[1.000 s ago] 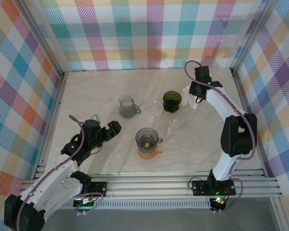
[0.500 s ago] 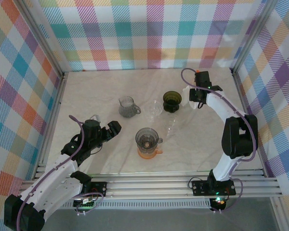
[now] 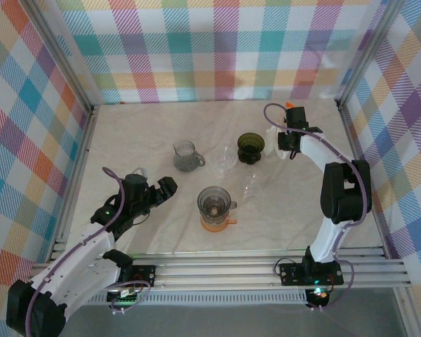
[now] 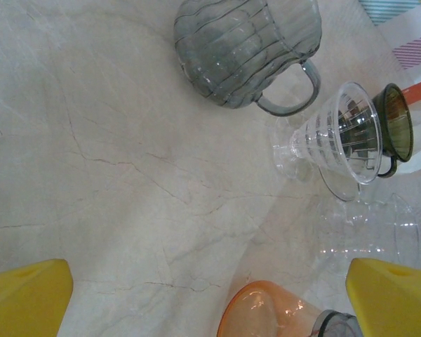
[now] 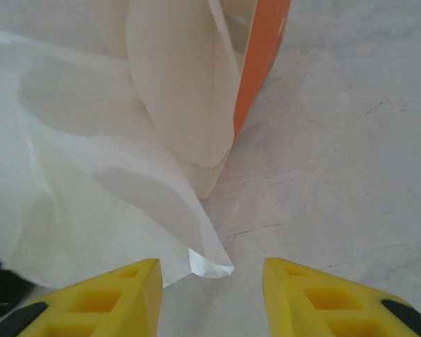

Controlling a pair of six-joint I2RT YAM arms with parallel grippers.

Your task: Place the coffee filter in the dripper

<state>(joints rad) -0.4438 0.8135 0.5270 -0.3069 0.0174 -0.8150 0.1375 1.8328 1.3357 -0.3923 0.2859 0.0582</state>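
Observation:
A stack of white paper coffee filters (image 5: 91, 175) leans against an orange holder (image 5: 263, 56) at the back right of the table (image 3: 140, 133). My right gripper (image 5: 212, 284) is open, and the pointed corner of one filter (image 5: 212, 263) lies between its yellow fingers. From above, the right gripper (image 3: 288, 140) sits by the filters (image 3: 274, 137), beside a dark green dripper (image 3: 250, 146). A clear dripper (image 3: 226, 158) and a grey dripper on an orange base (image 3: 215, 207) stand nearer. My left gripper (image 3: 165, 188) is open and holds nothing.
A grey ribbed glass pitcher (image 4: 245, 49) stands left of the clear dripper (image 4: 337, 133). A clear glass vessel (image 3: 249, 186) lies near the orange base (image 4: 274, 312). Checked cloth walls (image 3: 217, 49) enclose the table on three sides.
My right wrist has shifted slightly and settled low over the filter stack. The left arm has barely moved.

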